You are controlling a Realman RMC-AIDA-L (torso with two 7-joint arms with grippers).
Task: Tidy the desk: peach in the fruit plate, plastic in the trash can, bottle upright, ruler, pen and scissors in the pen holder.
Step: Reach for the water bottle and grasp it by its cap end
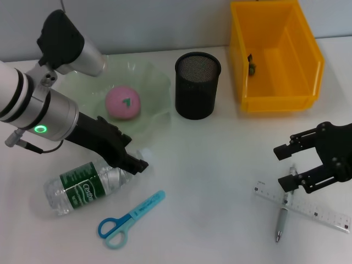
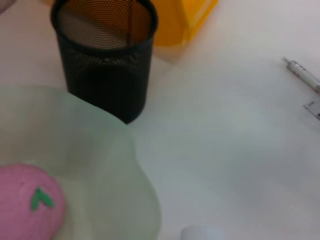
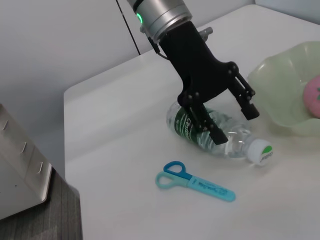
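Bottle (image 1: 82,187) lying flat near counter's front-left, left gripper (image 3: 231,116) spread over its neck, not yet closed. Peach (image 1: 123,103) already in plate (image 1: 157,82); something small and dark in bin (image 1: 275,55). Scissors (image 1: 129,218) beside bottle, pen (image 1: 282,217) and ruler (image 1: 319,210) front-right under spread right gripper (image 1: 290,166); holder (image 1: 197,85) apparently empty.

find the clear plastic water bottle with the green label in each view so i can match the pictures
Head view: the clear plastic water bottle with the green label lies on its side at lower left, under the open left gripper.
Left wrist view: only its white cap peeks in at the bottom edge.
Right wrist view: centre, lying under the left gripper.
Shared landmark: the pale green wavy fruit plate.
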